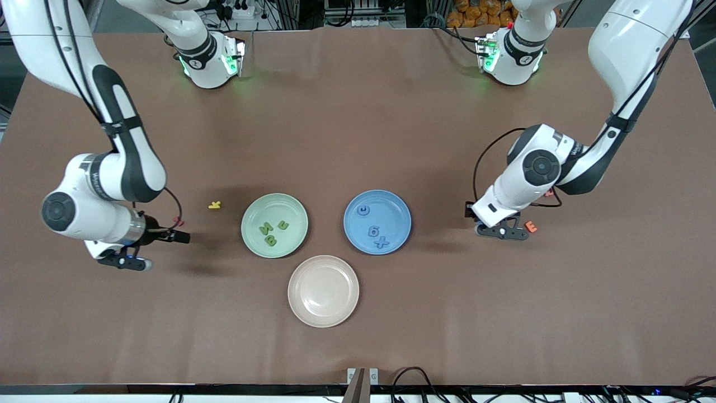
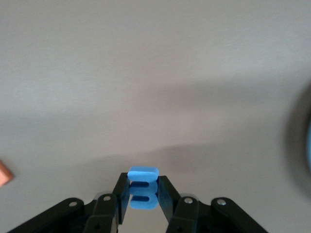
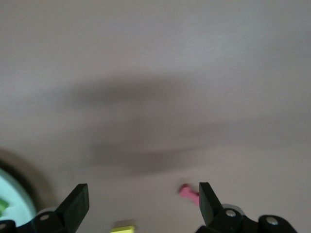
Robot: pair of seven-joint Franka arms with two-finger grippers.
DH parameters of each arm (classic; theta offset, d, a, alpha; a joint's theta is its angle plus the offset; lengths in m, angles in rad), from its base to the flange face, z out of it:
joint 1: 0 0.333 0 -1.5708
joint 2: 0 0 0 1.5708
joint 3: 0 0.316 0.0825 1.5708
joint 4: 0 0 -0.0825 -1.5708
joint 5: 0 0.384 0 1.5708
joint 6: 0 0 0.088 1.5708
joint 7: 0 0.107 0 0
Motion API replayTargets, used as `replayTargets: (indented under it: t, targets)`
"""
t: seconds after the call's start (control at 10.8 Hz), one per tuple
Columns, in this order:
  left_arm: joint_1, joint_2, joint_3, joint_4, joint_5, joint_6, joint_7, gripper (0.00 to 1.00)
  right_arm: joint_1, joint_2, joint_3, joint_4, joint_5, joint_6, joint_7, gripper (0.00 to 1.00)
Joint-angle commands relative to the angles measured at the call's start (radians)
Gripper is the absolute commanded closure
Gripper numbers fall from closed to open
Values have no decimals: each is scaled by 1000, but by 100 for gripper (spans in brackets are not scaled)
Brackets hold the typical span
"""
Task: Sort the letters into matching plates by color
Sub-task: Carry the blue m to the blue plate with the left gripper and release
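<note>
My left gripper [image 1: 502,231] [image 2: 143,182] is shut on a blue letter [image 2: 143,189], which stands on edge between the fingers. It is over the table beside the blue plate [image 1: 391,202] [image 2: 309,150], toward the left arm's end. Three blue letters [image 1: 373,230] lie in that plate. The pale green plate [image 1: 257,208] [image 3: 14,201] holds three green letters [image 1: 271,239]. My right gripper [image 1: 127,261] [image 3: 143,194] is open and holds nothing. It is over the table beside the green plate, toward the right arm's end.
An empty beige-pink plate [image 1: 323,268] sits nearer the camera, between the two plates. A yellow letter [image 1: 215,205] [image 3: 122,228] and a pink-red letter [image 1: 178,222] [image 3: 188,192] lie near the right gripper. An orange letter [image 1: 531,226] [image 2: 4,173] lies by the left gripper.
</note>
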Motion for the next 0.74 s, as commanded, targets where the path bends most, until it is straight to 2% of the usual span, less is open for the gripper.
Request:
replayTargets:
  t: [0.0, 0.18, 0.37, 0.65]
  targets:
    - [-132, 60, 1, 113, -34, -7, -153, 100, -105, -6, 16, 24, -19, -17, -116, 0]
    - [-223, 103, 2, 182, -35, -9, -255, 100, -167, -1, 16, 40, -19, -17, -191, 0]
    - [-272, 115, 2, 207, -35, -7, -304, 100, -216, 19, 12, 72, -28, -14, -251, 0]
    - [-341, 144, 2, 259, -35, -7, -356, 100, -239, 85, -24, 145, -63, -17, -354, 0]
